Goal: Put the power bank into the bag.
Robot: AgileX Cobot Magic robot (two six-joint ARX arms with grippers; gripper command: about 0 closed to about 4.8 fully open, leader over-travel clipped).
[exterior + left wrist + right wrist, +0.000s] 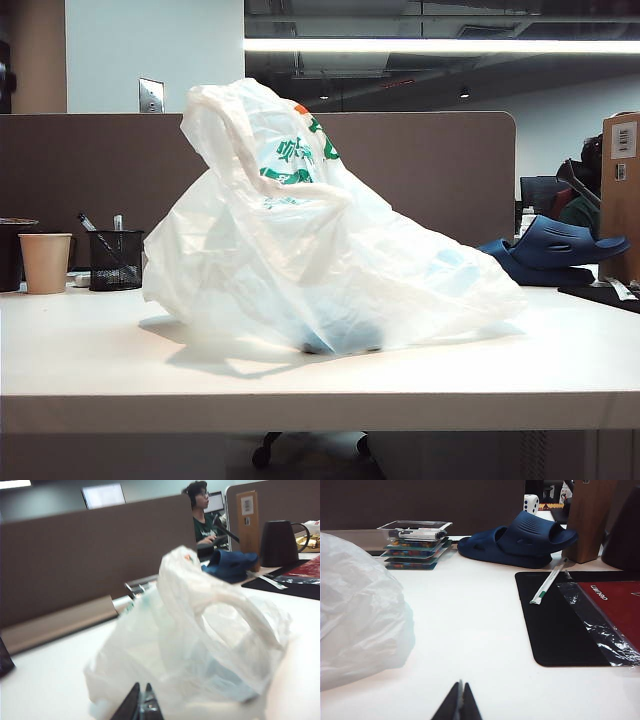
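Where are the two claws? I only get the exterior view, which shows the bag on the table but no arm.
Observer: The left claw is shut, close in front of the bag; the lower middle of its wrist view is filled by plastic.
Operator: And the right one?
Observer: The right claw is shut and holds nothing. It points across bare table, with the bag off to one side.
Operator: Is the power bank lying outside the bag?
Observer: Neither wrist view shows it. The right one shows a black mat with a wrapped straw on it, near the blue clog.
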